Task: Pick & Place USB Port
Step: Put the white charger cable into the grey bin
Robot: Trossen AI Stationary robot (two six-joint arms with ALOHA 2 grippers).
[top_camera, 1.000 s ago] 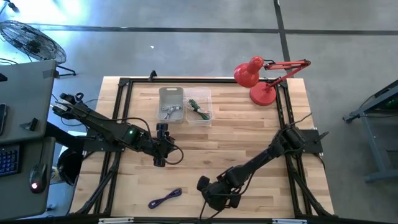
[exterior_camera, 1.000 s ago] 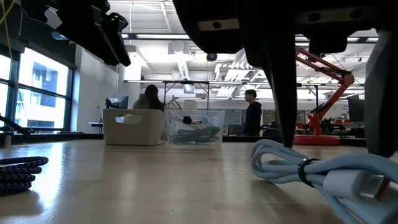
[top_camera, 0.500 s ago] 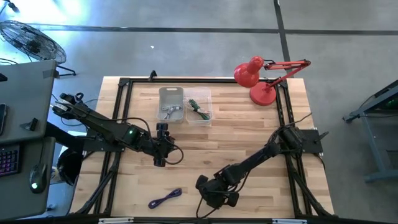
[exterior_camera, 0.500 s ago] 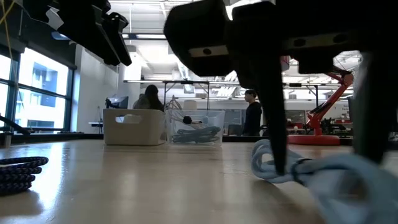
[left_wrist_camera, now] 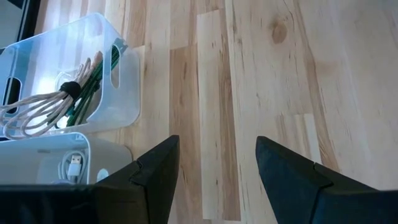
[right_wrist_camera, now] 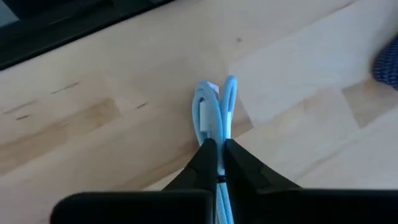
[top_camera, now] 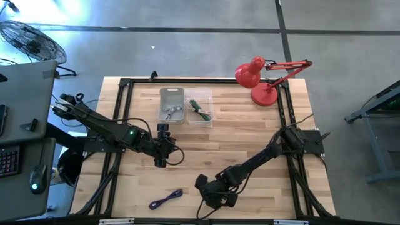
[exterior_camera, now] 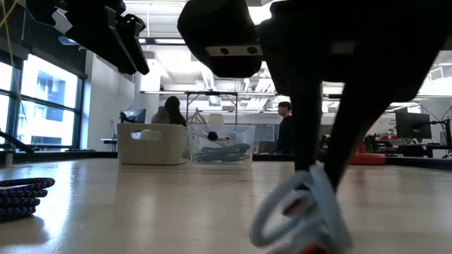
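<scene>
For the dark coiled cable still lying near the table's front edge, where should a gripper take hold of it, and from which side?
Grip the dark coiled cable across the middle of its bundle, coming straight down from above. It lies flat on the table as a long narrow coil with open wood all round, so fingers set across its short width should catch all the strands together.

Table (top_camera: 250,134): bare wood over most of the centre and around 2 o'clock; open passage there.
Obstacles: white bin (top_camera: 172,105) and clear bin (top_camera: 200,107) side by side, 12 o'clock; red lamp (top_camera: 259,78), 1 o'clock corner; left gripper (top_camera: 160,161) hanging just left of centre; right gripper (top_camera: 206,201) low at 6 o'clock; dark coiled cable (top_camera: 165,199), 7 o'clock, near the front edge.
</scene>
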